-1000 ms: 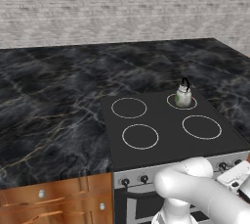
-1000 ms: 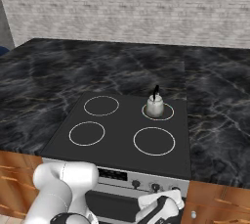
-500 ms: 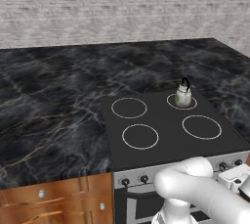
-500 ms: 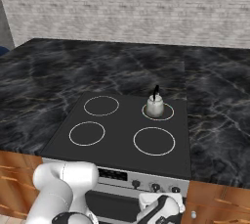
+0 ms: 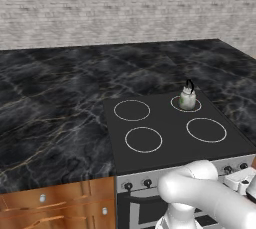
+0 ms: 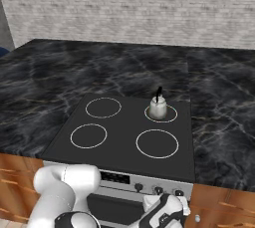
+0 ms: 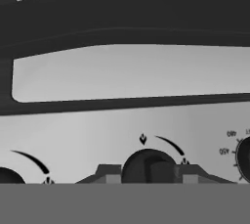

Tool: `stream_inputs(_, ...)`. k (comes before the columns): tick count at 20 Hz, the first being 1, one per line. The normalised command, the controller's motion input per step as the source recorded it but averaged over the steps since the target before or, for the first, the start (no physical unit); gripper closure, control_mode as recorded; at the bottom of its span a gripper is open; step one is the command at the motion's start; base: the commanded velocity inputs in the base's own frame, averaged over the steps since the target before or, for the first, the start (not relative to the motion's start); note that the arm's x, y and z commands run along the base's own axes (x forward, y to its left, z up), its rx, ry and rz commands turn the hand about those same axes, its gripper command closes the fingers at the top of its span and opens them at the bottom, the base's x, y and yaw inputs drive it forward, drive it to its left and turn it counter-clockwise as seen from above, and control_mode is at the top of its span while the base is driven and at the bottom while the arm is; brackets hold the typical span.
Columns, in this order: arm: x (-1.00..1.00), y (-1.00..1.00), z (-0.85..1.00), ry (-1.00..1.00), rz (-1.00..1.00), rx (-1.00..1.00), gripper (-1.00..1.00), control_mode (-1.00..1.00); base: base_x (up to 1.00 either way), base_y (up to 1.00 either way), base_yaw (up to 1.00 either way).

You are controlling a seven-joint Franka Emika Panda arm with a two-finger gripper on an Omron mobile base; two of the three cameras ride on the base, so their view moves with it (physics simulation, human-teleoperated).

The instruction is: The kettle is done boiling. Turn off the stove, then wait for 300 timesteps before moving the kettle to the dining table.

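Little is seen to have moved since the earlier frames: the kettle [image 5: 187,98] is kept on the far right burner ring of the stove [image 5: 170,140], and the hand is held low at the front panel. Switching off is judged the step in hand. The fingers [image 7: 146,175] are set around a black knob [image 7: 146,165], apparently clamped on it. A turn of that knob is called for next.

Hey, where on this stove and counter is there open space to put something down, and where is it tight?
On the stove, three burner rings lie bare: rear left, front left, front right. The kettle occupies the rear right ring. The marble counter is open left of the stove and behind it toward the brick wall. Tight spot: the front knob panel, where the gripper sits at a knob.
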Motion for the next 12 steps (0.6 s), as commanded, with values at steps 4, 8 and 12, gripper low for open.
stream_inputs(4,-0.12,0.00,-0.07,0.00,0.00,0.04,-1.00,-1.00,0.00,0.00,0.00)
stream_inputs(8,-0.34,0.00,0.00,-0.05,0.00,0.01,-1.00,-1.00,0.00,0.00,0.00)
stream_inputs(12,-0.29,0.01,0.00,-0.05,0.00,0.00,-1.00,-1.00,0.00,0.00,0.00)
